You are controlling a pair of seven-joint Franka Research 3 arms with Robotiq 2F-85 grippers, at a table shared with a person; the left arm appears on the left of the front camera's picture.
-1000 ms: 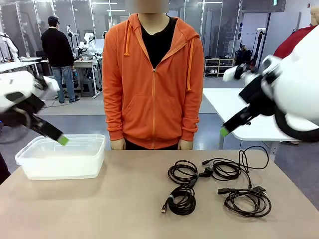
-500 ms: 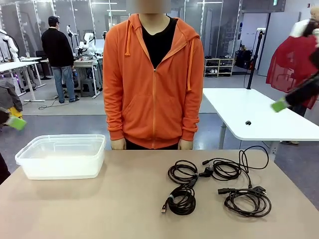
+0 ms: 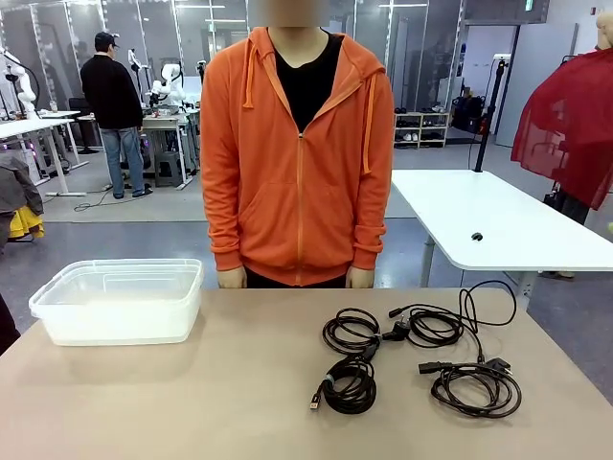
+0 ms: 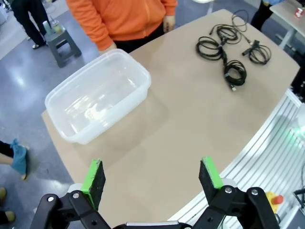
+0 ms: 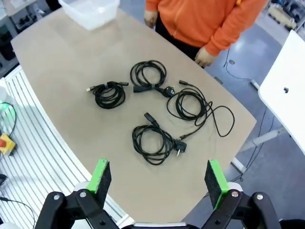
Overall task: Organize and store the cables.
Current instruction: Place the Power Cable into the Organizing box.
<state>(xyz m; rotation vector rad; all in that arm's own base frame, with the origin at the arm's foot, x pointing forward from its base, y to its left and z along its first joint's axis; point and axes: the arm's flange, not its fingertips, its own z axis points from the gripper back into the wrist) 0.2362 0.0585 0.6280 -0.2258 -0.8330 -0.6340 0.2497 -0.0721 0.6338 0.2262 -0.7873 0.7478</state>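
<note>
cables (image 3: 350, 386) — thin, black, coiled, perhaps four

four black cables (image 3: 397, 332), each a loose flat coil, lie close together on the table's (image 3: 192, 402) right side

The left gripper (image 4: 151, 174) and right gripper (image 5: 159, 177) hang high, pointing down, jaws wide and empty

The left gripper (image 4: 152, 166) is black with rectangular green pads (image 4: 96, 179).
</note>
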